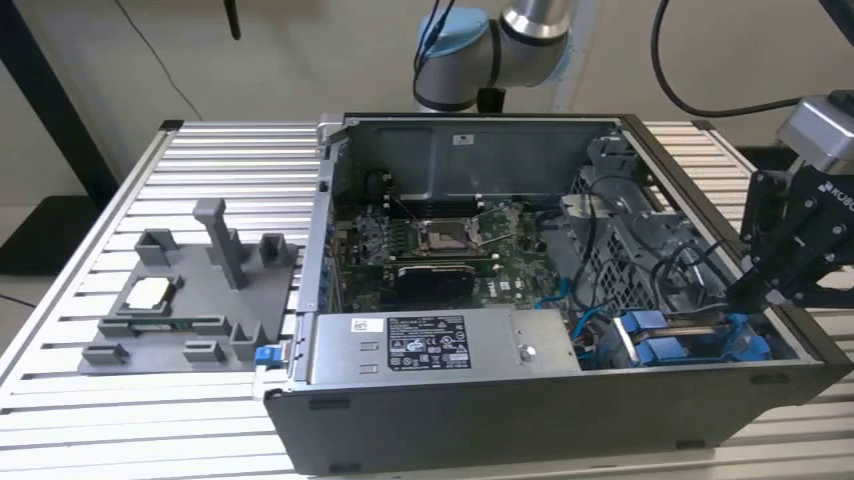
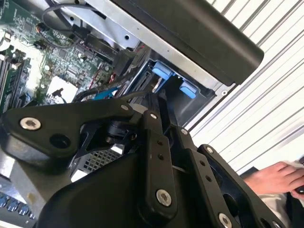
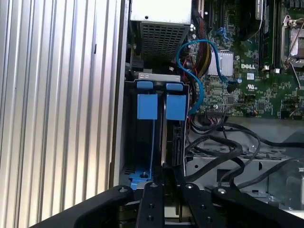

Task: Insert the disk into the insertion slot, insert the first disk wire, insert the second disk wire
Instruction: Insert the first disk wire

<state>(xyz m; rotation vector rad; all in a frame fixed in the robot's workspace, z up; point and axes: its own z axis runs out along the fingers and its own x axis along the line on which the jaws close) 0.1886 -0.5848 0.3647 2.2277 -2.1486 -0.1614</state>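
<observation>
Claw (image 3: 168,167) set narrow at the near end of the disk (image 3: 174,142), inside the case (image 1: 534,420).

Its black links are seen closest in both wrist views; whether anything is pinched cannot be told. The disk is judged seated in the bay slot on the board's side, so step one looks done or nearly so. No wire is seen plugged into it, so both wire steps are judged left. Two blue tabs (image 3: 175,107) are counted, one blue cable (image 3: 197,80), several black cables, and one hand (image 2: 278,178) by the tabletop (image 3: 57,95).
</observation>
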